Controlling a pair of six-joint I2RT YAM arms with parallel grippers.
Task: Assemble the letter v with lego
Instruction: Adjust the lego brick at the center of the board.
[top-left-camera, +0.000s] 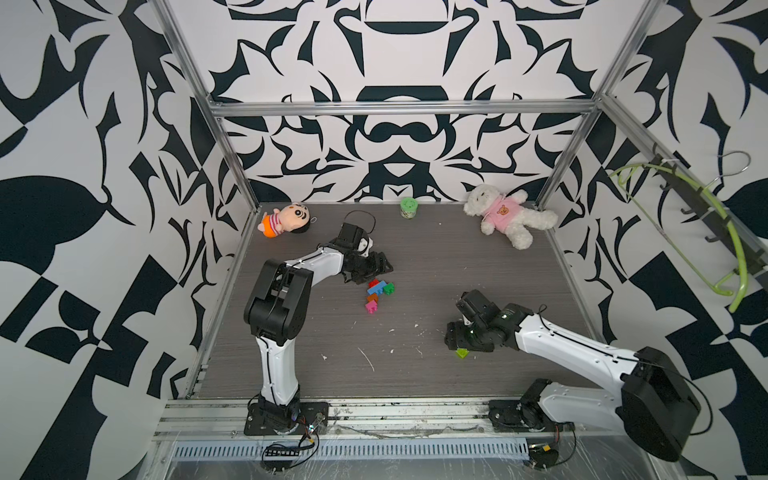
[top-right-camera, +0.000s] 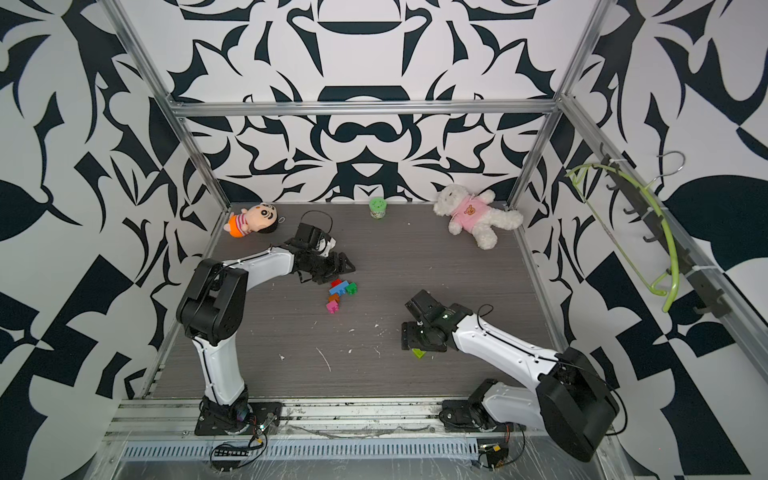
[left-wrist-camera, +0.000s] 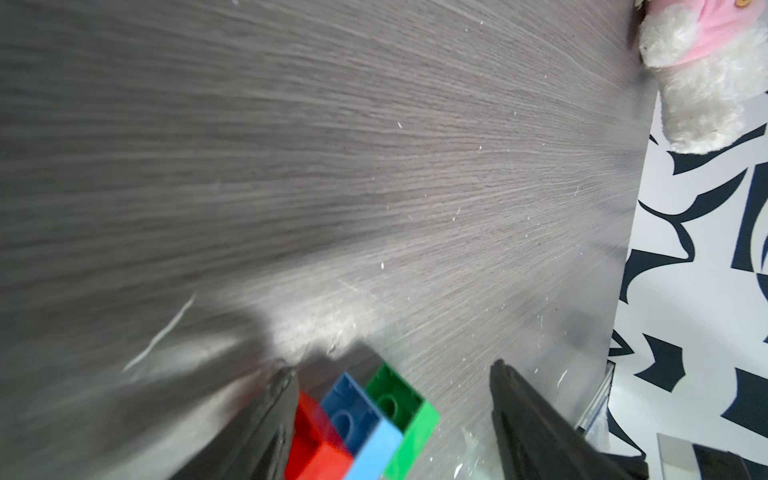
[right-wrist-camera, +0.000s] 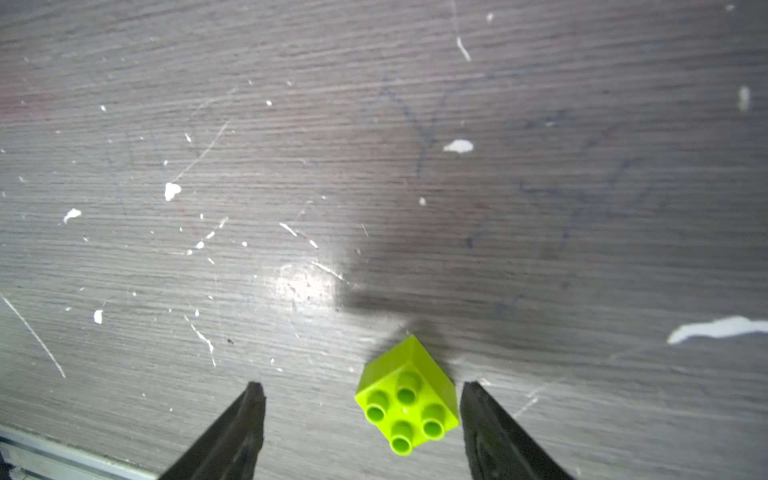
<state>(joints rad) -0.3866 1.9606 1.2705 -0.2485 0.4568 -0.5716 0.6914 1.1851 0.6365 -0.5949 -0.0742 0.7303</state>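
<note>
My left claw (left-wrist-camera: 392, 368) stands open over the group of bricks left of the middle of the dark grey wood-grain table (top-left-camera: 457, 270). Between its black fingers lie the red square studded plastic brick (left-wrist-camera: 316, 436), the long blue brick (left-wrist-camera: 353, 411) and the dark green square brick (left-wrist-camera: 399, 407), side by side. One finger is at the red brick's side and the other is apart from the green one, so nothing is held. In both top views the orange-brown square brick (top-left-camera: 372, 297) and the pink square brick (top-left-camera: 371, 307) continue the row toward the near side. They are too small there, so I cannot tell if they are joined. My right claw (right-wrist-camera: 362, 384) is also open, low over the near right part. The lime square brick (right-wrist-camera: 407, 399) stands studs-up between its fingers, not gripped, well apart from the group.
</note>
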